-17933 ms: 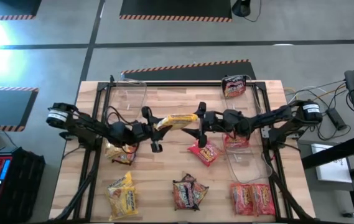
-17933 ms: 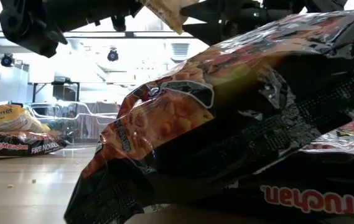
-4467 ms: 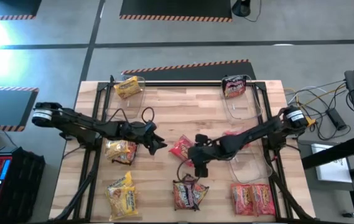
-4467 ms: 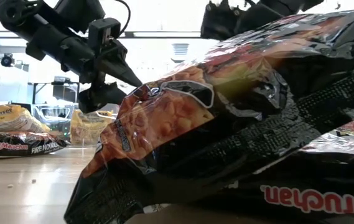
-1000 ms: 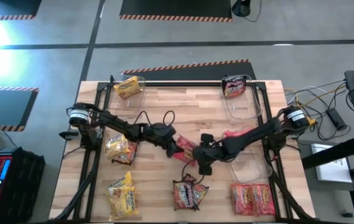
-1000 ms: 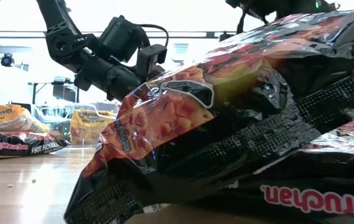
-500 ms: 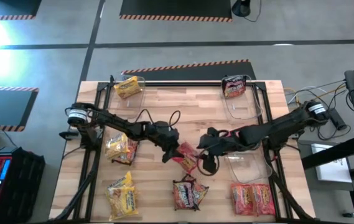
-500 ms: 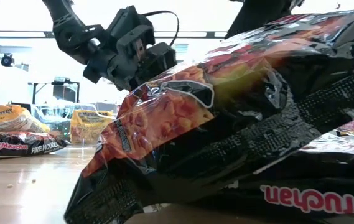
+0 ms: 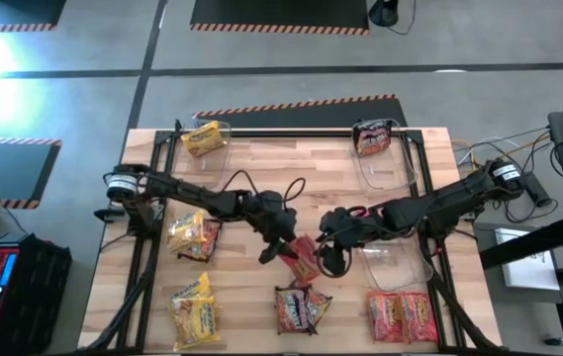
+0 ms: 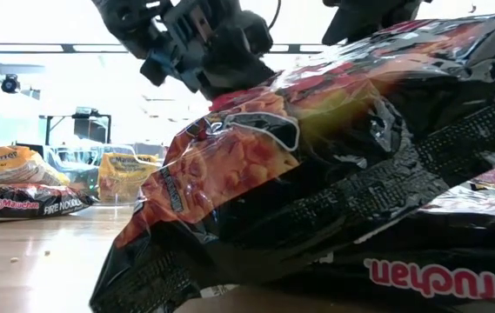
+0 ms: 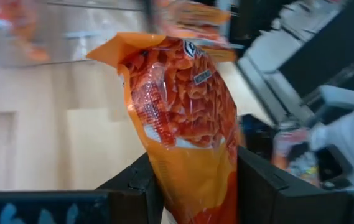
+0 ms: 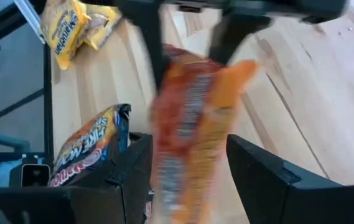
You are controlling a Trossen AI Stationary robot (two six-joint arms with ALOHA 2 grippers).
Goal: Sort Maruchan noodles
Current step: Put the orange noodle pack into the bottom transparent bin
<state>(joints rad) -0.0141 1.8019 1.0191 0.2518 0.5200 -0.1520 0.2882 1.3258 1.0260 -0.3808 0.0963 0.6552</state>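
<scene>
A pale butcher-block table [image 9: 261, 178] stands on a grey floor marked with striped tape, and clear bins sit at its far corners and right side. Both dark arms reach into the middle. Compared with a second ago, the left arm has carried the red-orange packet [image 9: 302, 259] toward the table's centre-front, and the right arm has drawn back and swung round to face it; this looks like a hand-over between arms so the packet can reach the right side.

The left gripper [image 9: 283, 249] pinches the packet by one end, its fingers pressed into the plastic. The right gripper [image 9: 332, 259] is spread, with the packet's free end between its fingers [image 12: 251, 162] but not yet squeezed.

The packet is a flat, crinkly, glossy rectangle, sagging a little. The other noodles lie apart: yellow packets [image 9: 193, 237] at left, a dark packet [image 9: 299, 309] in front, red packets [image 9: 400, 314] at front right.
</scene>
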